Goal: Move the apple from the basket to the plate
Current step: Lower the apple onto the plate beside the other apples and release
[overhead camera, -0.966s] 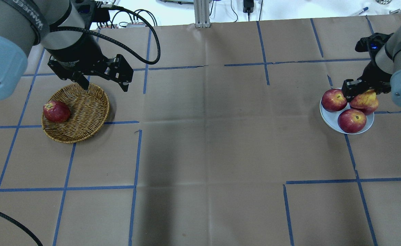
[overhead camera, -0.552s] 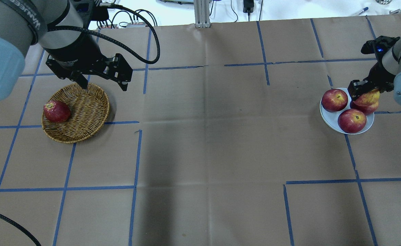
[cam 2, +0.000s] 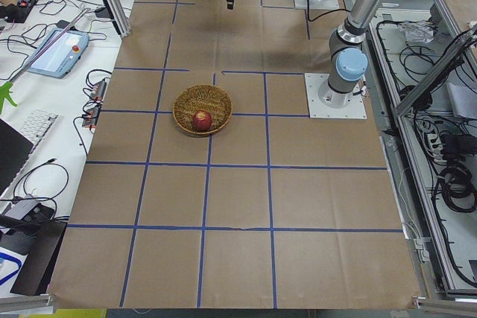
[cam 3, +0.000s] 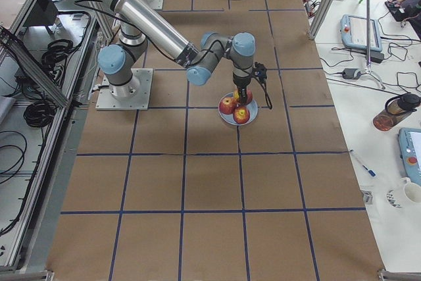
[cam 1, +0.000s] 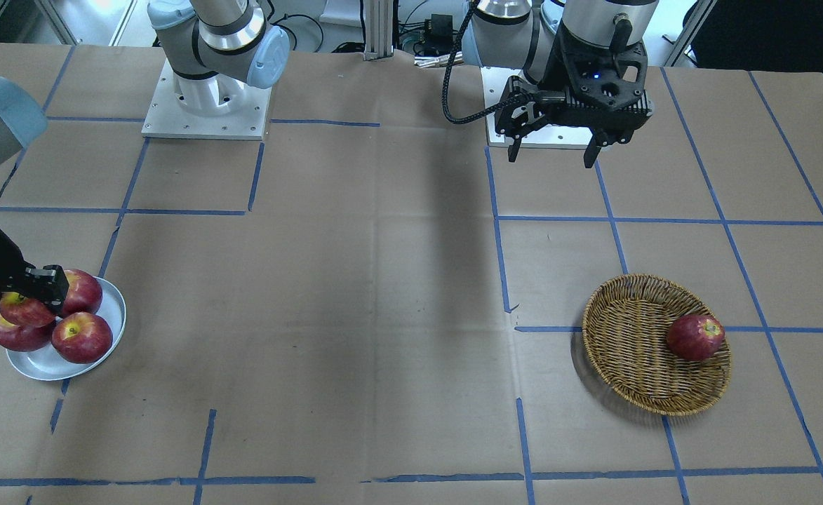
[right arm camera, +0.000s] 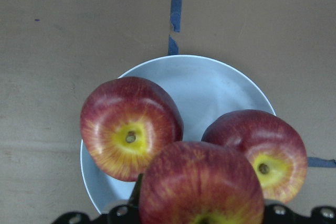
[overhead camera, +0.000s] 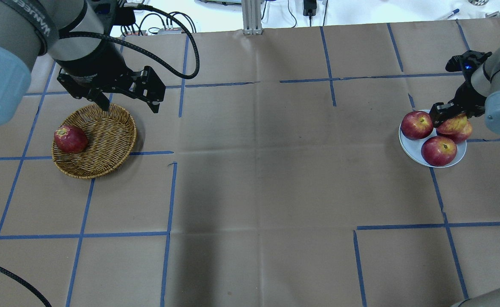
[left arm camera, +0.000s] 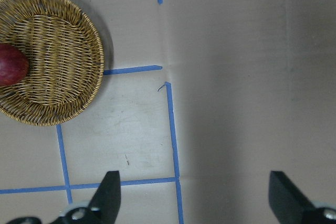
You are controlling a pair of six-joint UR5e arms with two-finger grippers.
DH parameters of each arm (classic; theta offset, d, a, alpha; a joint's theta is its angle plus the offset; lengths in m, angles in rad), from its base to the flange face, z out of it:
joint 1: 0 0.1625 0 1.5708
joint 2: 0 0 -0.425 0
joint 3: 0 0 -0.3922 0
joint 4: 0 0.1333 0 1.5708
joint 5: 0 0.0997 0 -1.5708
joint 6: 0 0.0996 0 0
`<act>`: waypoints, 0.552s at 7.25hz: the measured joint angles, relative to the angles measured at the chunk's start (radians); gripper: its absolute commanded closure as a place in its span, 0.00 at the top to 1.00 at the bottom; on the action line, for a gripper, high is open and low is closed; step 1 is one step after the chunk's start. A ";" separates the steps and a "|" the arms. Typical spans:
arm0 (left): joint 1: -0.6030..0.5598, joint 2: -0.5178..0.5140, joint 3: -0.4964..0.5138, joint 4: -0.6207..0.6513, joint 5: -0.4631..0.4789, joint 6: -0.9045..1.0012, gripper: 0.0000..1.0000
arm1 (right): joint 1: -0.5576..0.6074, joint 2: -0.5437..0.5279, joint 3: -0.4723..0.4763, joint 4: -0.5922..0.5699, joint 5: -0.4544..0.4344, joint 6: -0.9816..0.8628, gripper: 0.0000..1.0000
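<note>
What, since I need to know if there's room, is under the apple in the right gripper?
A darker red apple lies on the plate directly below the apple held by the right gripper. Most of it is covered; whether they touch cannot be told.

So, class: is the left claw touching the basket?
Apart. The front-facing view shows brown table between the open left claw and the basket.
</note>
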 measured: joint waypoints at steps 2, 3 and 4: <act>0.000 0.000 -0.002 0.000 0.000 0.001 0.99 | -0.002 0.014 0.001 0.002 -0.008 -0.002 1.00; 0.000 0.000 -0.001 0.000 0.000 0.001 0.99 | -0.004 0.017 0.001 0.005 -0.012 -0.003 1.00; -0.001 0.000 -0.002 0.000 -0.001 0.000 0.99 | -0.007 0.014 -0.002 0.009 -0.013 -0.001 1.00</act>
